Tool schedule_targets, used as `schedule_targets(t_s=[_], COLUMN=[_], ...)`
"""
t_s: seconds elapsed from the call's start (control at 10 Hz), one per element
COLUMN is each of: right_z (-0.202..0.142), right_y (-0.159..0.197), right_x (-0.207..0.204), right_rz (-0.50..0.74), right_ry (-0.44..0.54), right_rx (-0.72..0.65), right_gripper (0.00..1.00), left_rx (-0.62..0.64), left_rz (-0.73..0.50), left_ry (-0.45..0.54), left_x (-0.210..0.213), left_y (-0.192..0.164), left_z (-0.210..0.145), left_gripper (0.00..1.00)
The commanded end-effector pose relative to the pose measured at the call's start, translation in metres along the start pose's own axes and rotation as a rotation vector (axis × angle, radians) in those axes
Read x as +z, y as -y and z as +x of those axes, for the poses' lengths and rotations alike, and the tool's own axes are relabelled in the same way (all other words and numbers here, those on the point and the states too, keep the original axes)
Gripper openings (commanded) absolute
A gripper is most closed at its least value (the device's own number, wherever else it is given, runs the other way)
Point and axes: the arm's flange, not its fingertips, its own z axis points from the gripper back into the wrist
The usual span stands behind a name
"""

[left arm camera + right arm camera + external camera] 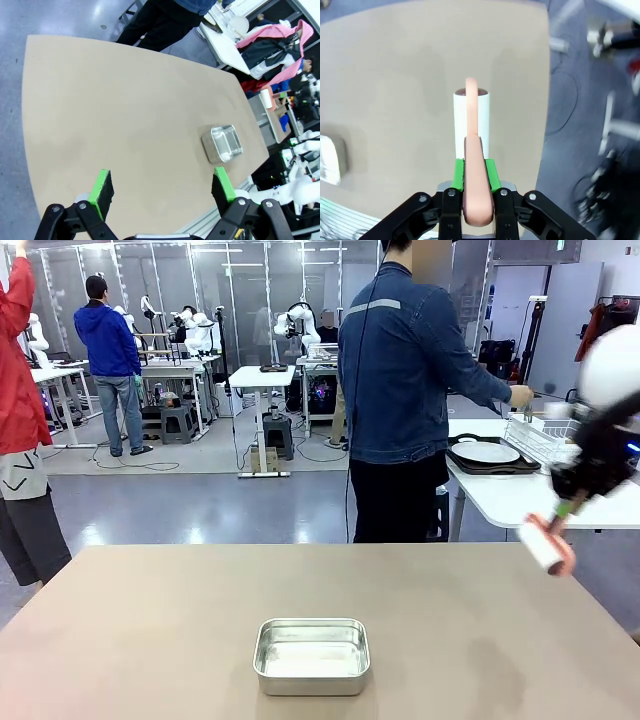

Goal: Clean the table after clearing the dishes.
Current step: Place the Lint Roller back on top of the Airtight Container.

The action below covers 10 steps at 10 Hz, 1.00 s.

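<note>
Steel pan (311,655) nearest; right gripper (566,508) holds lint roller (545,543) above table (150,620).

A glossy grey floor (200,502) reflected overhead light, a small white-topped pedestal table (260,377) stood mid-room before glass partition walls (200,280), and a white-topped side table (500,495) stood at right.

One big table (180,620) carries one steel pan (311,655). One lint roller (545,543) sits in the grip of one of two grippers, right (474,172) and left (162,187). One white side table (500,495) bears one dark tray (495,466) with one plate (485,452) and one wire rack (545,437). One person (405,390) stands at the far edge.
</note>
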Motion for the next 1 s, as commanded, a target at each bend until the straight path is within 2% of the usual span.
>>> schedule_targets(t_s=[0.0,0.1,0.4,0.5,0.7,0.9], right_z=[0.027,0.021,-0.007,-0.020,-0.041,-0.061], right_y=[-0.102,-0.152,-0.284,-0.322,-0.368,-0.390], right_x=[0.032,0.044,0.060,0.054,0.032,0.014], right_rz=[-0.058,-0.036,0.051,0.058,0.094,0.158], right_ry=[0.086,0.131,0.180,0.158,0.105,0.031], right_rx=[0.321,0.488,0.944,1.086,1.283,1.364], right_gripper=[0.20,0.20,0.20,0.20,0.20,0.20], left_rx=[0.006,0.006,0.006,0.006,0.006,0.006], left_rz=[0.012,0.012,0.012,0.012,0.012,0.012], left_ry=[-0.005,-0.005,-0.005,-0.005,-0.005,-0.005], left_x=[0.001,0.001,0.001,0.001,0.001,0.001], left_y=[0.001,0.001,0.001,0.001,0.001,0.001], left_z=[0.000,0.000,0.000,0.000,0.000,0.000], left_gripper=[1.00,1.00,1.00,1.00,1.00,1.00])
